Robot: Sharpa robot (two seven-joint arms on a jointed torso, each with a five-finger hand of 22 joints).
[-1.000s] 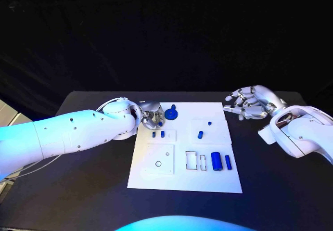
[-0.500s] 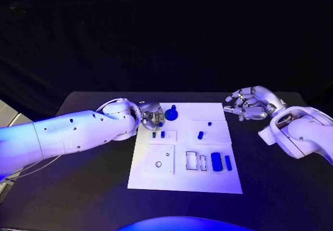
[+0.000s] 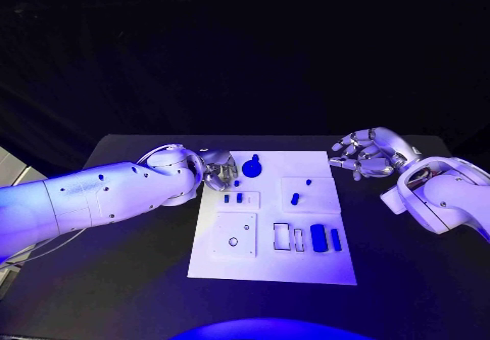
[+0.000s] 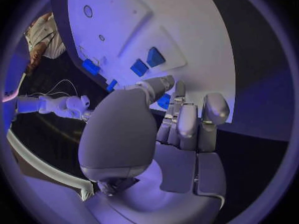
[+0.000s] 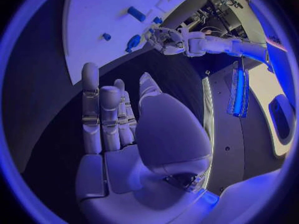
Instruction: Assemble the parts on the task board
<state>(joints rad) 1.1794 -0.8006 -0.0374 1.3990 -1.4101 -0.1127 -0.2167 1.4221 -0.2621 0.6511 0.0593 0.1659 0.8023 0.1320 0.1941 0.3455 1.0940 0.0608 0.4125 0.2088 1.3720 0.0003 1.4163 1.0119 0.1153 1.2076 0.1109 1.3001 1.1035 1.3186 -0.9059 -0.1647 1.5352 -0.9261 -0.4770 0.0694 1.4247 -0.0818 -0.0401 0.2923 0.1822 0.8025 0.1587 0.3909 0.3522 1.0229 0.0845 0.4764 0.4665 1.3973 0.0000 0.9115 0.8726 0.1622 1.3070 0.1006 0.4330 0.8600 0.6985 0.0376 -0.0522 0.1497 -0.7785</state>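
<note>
The task board (image 3: 274, 265), a white plate, lies in the middle of the black bench (image 3: 133, 283). On its near half sits a raised white square (image 3: 235, 235) with small holes, and to its right two narrow outlined slots (image 3: 289, 236) with two long blue parts (image 3: 326, 238) lying side by side just beyond them. Farther along, two short blue parts (image 3: 233, 198) stand in a small white block, and to their right a blue piece (image 3: 295, 199) and a smaller blue peg (image 3: 309, 182) sit on another raised square. At the board's far left corner lies a round blue part (image 3: 251, 168) with a stub at its far side.

The left hand (image 3: 219, 170) hovers at that far left corner, its arm reaching in low across the bench. In the left wrist view its fingers (image 4: 187, 127) are curled in side by side with the thumb crossing toward them, just above a blue part; whether they grip it or only touch it I cannot tell.

The right hand (image 3: 365, 154) is raised off the board's far right corner, over bare bench and well apart from any part. In the right wrist view its fingers (image 5: 102, 117) are partly curled and close together, holding nothing, palm turned toward the board.
</note>
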